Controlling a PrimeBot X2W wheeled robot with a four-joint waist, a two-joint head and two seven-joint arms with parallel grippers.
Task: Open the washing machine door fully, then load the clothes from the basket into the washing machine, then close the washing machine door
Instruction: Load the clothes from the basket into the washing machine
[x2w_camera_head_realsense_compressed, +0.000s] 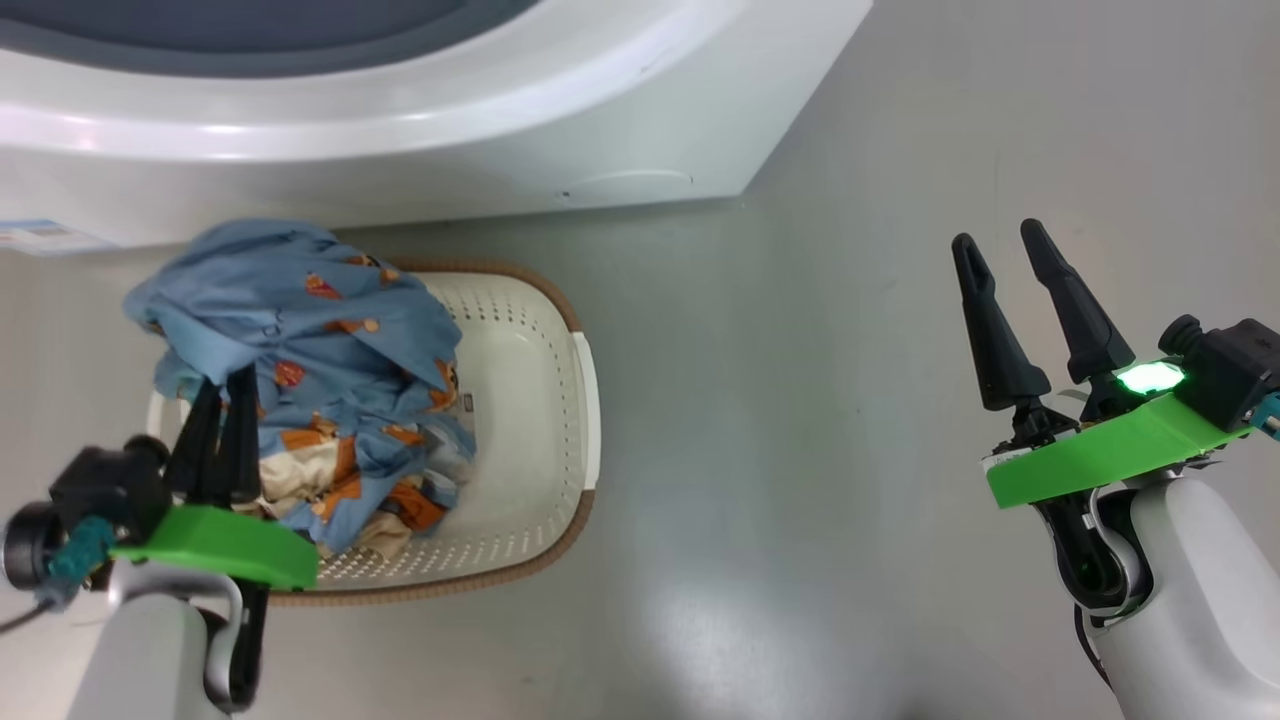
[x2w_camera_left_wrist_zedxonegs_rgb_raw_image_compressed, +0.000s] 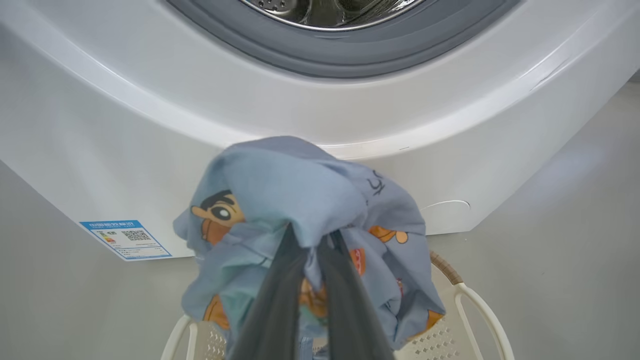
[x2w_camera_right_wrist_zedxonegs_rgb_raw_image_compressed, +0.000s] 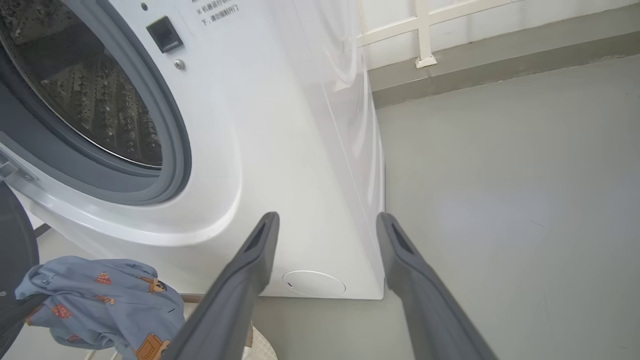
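My left gripper (x2w_camera_head_realsense_compressed: 228, 385) pinches a bunched fold of the soft light-blue patterned clothes (x2w_camera_head_realsense_compressed: 300, 320), lifted over the cream perforated plastic basket (x2w_camera_head_realsense_compressed: 530, 370) before the white washing machine (x2w_camera_head_realsense_compressed: 420, 150); limp and light, they are best gripped at thick folds; right gripper (x2w_camera_head_realsense_compressed: 998, 238) spread, empty.

Light blue fabric clothes (x2w_camera_left_wrist_zedxonegs_rgb_raw_image_compressed: 300, 185) hide the left gripper (x2w_camera_left_wrist_zedxonegs_rgb_raw_image_compressed: 312, 237) tips; print on the blue rectangular sticker (x2w_camera_left_wrist_zedxonegs_rgb_raw_image_compressed: 125, 239) is illegible.
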